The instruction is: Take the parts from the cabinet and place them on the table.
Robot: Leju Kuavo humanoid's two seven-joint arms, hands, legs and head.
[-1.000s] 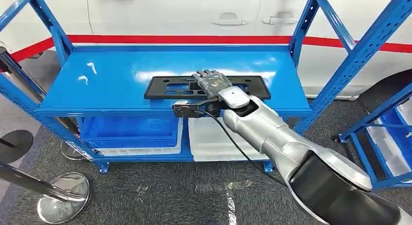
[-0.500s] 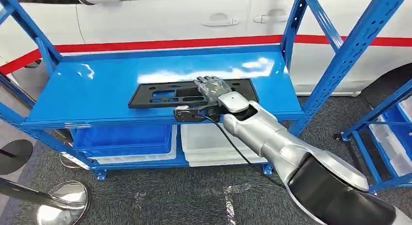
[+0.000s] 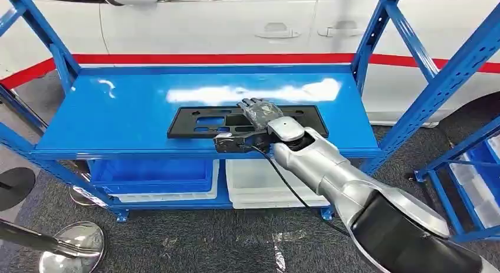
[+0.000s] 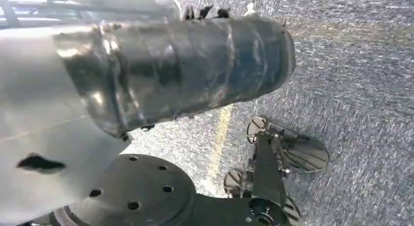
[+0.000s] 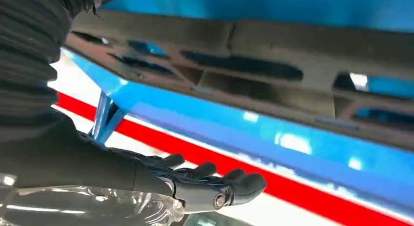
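We see a flat black plastic part (image 3: 236, 121) with rectangular cut-outs lying on the top shelf (image 3: 135, 108) of a blue steel rack, close to the shelf's front edge and right of its middle. Our right hand (image 3: 259, 112) reaches over that part from the front, its fingers laid out above the part's right half, and in the right wrist view the fingers (image 5: 215, 179) extend side by side, uncurled, with a gap between them and the part (image 5: 273, 65), so the hand holds nothing there that we can make out. A black cable (image 3: 289, 181) runs from the wrist down along the silver forearm. Below the part, on the rack's lower shelf, sit a blue bin (image 3: 153, 173) and beside it a white bin (image 3: 265, 184). Behind the rack stands a white car (image 3: 236, 25) with a red barrier belt stretched in front of it. Left of the rack, chrome stanchion bases (image 3: 71, 243) rest on the grey carpet. In the left wrist view our left hand (image 4: 180, 70) shows as a dark wrapped mass over the carpet, and we cannot tell how its fingers lie.
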